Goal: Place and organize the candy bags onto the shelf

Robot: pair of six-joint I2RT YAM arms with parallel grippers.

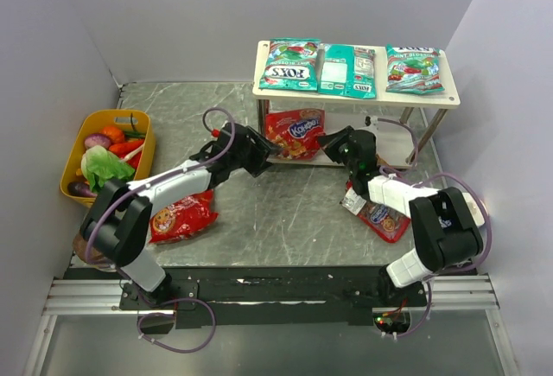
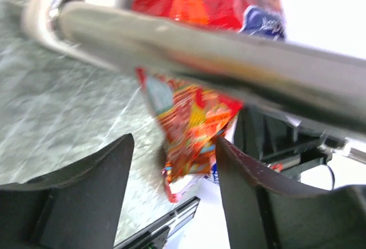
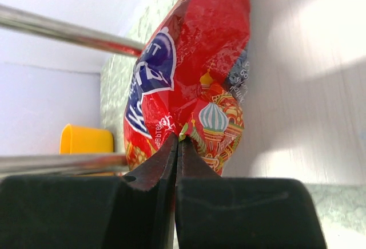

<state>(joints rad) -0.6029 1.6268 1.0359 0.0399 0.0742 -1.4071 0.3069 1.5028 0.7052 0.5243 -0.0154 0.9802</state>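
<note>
Three teal-green candy bags [image 1: 289,65] [image 1: 346,70] [image 1: 413,68] lie side by side on the top board of the shelf [image 1: 381,69]. A red candy bag [image 1: 295,130] stands on the lower tier. My right gripper [image 1: 327,143] is shut on that bag's right edge; in the right wrist view the fingertips [image 3: 178,137] pinch the crumpled red film [image 3: 189,77]. My left gripper [image 1: 262,156] is at the bag's left side, open. In the left wrist view the bag's corner [image 2: 194,123] hangs between the spread fingers [image 2: 174,163]. Two more red bags [image 1: 181,216] [image 1: 380,213] lie on the table.
A yellow tub [image 1: 73,156] of toy vegetables sits at the left wall. The shelf's metal rail [image 2: 200,54] crosses close above my left fingers. Thin shelf legs [image 1: 436,125] stand at the right. Grey walls close in on both sides.
</note>
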